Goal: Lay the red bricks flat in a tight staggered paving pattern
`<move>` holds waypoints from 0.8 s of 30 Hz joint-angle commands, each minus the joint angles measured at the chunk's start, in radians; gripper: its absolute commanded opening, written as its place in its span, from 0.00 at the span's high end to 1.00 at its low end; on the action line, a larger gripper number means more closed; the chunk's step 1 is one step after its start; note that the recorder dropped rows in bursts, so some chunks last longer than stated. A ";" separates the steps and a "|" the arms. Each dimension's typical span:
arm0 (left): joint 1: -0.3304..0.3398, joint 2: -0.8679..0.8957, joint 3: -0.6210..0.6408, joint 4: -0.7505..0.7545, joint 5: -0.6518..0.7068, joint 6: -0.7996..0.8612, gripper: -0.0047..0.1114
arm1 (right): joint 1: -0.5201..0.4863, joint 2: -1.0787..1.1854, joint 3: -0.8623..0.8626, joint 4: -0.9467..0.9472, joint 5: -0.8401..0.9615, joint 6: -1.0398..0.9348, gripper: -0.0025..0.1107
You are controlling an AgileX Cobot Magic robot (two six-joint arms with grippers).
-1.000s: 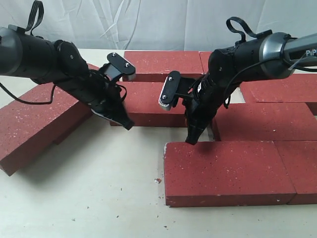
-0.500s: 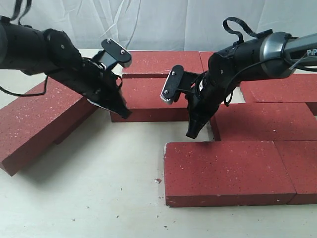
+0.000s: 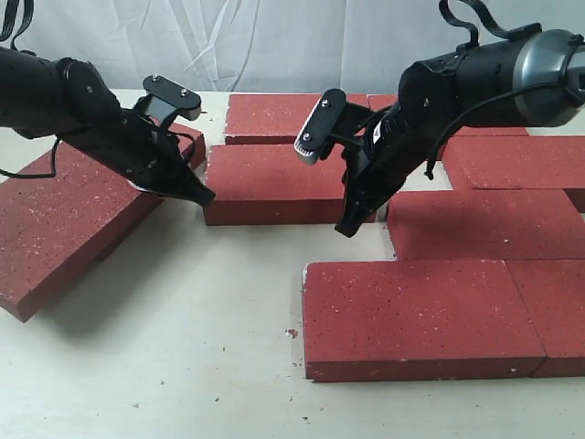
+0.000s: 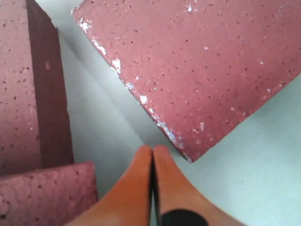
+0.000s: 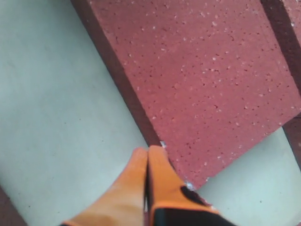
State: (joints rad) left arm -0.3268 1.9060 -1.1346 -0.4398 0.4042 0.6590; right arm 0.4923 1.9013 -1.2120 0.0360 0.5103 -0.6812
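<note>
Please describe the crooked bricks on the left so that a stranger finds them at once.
On the left side of the table, under the left arm, lies one red brick on top of another. Only these two sit diagonally; the other bricks lie square in rows.

Red bricks [image 3: 411, 315] lying flat on the bench [image 3: 183, 347], speckled white.
Most are sitting in staggered rows at right with gaps showing; the two left bricks are lying askew, apart from them.

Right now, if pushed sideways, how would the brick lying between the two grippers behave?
The brick looks thick and solid: probably heavy and stiff. Lying flat, it should slide rather than tip. White chips along its edge suggest corners may crumble.
</note>
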 commanded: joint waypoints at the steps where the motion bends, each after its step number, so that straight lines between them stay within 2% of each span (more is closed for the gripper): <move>1: 0.004 0.001 -0.010 -0.015 -0.015 -0.002 0.96 | -0.003 0.006 -0.001 -0.003 -0.024 0.001 0.98; 10: 0.004 0.004 -0.031 -0.023 -0.015 -0.002 0.96 | -0.003 -0.035 -0.001 -0.003 0.015 0.003 0.98; 15: 0.004 0.028 -0.035 -0.017 -0.058 0.029 0.96 | -0.003 -0.044 -0.001 0.022 0.015 0.003 0.98; 24: -0.057 0.088 -0.071 0.021 -0.058 0.033 0.96 | -0.003 -0.044 -0.001 0.021 0.012 0.005 0.98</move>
State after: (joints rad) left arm -0.3645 1.9695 -1.1925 -0.4368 0.3513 0.6884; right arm 0.4923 1.8656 -1.2120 0.0546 0.5257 -0.6789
